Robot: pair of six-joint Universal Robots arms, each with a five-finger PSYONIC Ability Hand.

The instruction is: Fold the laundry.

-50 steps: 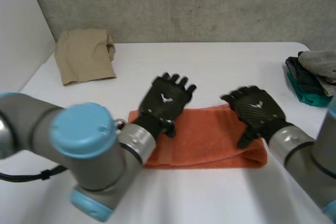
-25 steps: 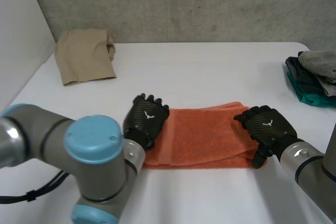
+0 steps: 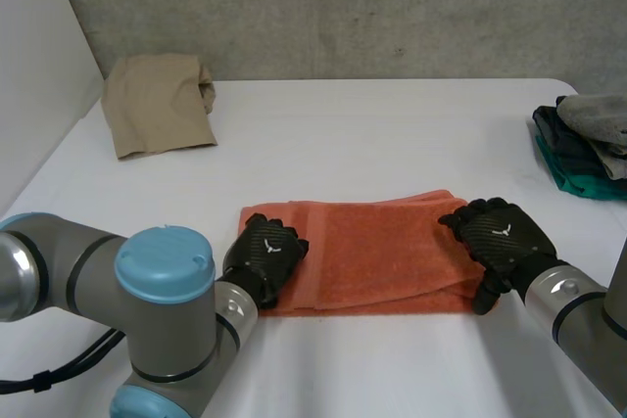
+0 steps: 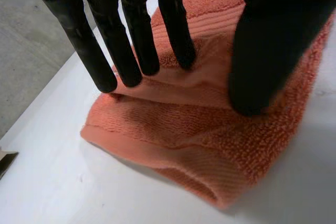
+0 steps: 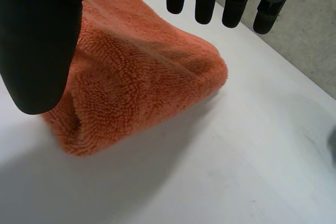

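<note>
— What moved?
— The left hand [image 3: 266,254] slid back to the orange towel's [image 3: 377,252] near left corner, its half-closed fingers curling down over it.
— The right hand [image 3: 502,234]?
— At the right end, fingers straight and apart. The folded towel's long axis runs left to right, mid-table [image 3: 392,134].

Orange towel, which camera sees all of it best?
The head view: it shows the whole folded towel, with the left hand and right hand at its ends. Each wrist view shows one end of it, close up.
</note>
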